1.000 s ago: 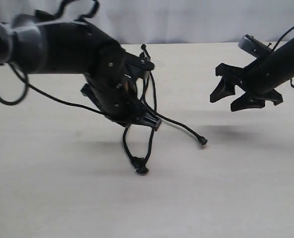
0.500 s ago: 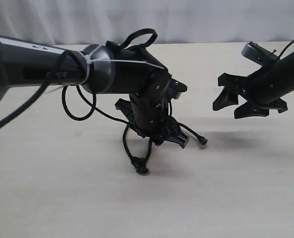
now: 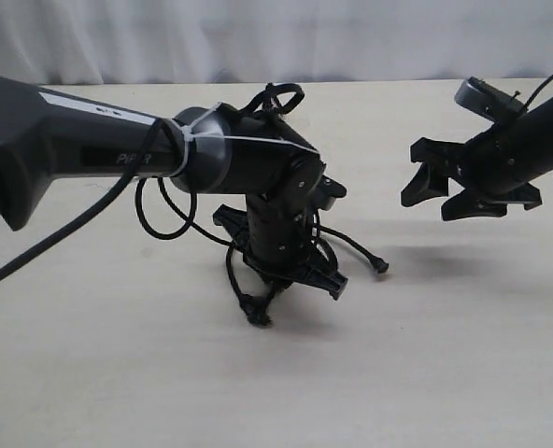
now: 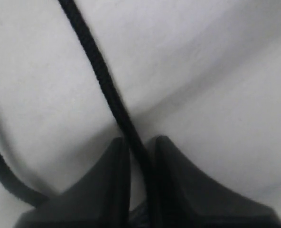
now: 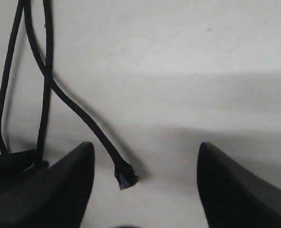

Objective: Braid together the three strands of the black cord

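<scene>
The black cord (image 3: 354, 246) is found around the middle of the table (image 3: 118, 392), well away from the far edge and largely hidden beneath the left arm. Of the three strands (image 3: 232, 275), one strand (image 4: 97, 64) is clamped between the left fingers (image 4: 105, 190), which are pressed together on it close above the table. A free strand (image 5: 79, 112) is laid out toward the right edge. Its frayed tip (image 5: 126, 180) is seen on the table between the right fingers (image 5: 69, 190), which are spread wide apart, raised above the table, and hold nothing. The remaining tips appear to be gathered in a small clump (image 3: 257, 315) on the near side of the left arm.

A crossing of strands is judged to be the step in hand. How many crossings have been formed cannot be told, since the cord's upper part is covered by the arm. The clamped strand would best be carried over its neighbour with light, even tension and kept low, so that the bound end is not dragged across the table. The free strand should be gripped a little behind its frayed tip, where the weave is firm. One strand should be kept under tension while the other is released, so that the crossing does not fall slack.

No container is to be seen; the cord is carried by the table alone.
</scene>
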You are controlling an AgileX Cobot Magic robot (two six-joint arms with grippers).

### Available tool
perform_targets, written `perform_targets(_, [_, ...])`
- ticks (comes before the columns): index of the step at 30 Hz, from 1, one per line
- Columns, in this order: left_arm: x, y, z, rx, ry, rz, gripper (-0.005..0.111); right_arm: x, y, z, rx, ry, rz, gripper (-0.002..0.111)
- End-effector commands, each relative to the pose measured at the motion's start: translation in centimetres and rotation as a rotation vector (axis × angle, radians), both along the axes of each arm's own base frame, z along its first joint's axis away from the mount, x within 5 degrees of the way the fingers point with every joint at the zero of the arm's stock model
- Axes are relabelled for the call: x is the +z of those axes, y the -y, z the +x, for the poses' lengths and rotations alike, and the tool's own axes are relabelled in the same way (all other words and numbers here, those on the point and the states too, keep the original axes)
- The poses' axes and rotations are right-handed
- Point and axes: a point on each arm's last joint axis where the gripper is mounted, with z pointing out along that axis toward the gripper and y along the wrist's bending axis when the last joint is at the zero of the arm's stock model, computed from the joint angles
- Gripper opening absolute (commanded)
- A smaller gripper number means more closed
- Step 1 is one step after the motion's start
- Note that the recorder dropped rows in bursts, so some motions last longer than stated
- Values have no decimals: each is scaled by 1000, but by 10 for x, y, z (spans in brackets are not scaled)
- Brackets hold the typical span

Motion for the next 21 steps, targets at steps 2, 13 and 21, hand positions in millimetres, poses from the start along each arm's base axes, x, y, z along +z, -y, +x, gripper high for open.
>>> perform_targets(2, [-3, 1, 0, 4, -29, 22, 0, 3, 1, -1, 11, 19, -4, 60])
perform_targets(13, [100, -3, 20, -8, 173, -90, 0, 3, 1, 0, 16, 25, -7, 60])
perform_targets(21, [97, -53, 41, 59, 150, 79, 0, 3, 0, -1, 21, 21, -5, 60])
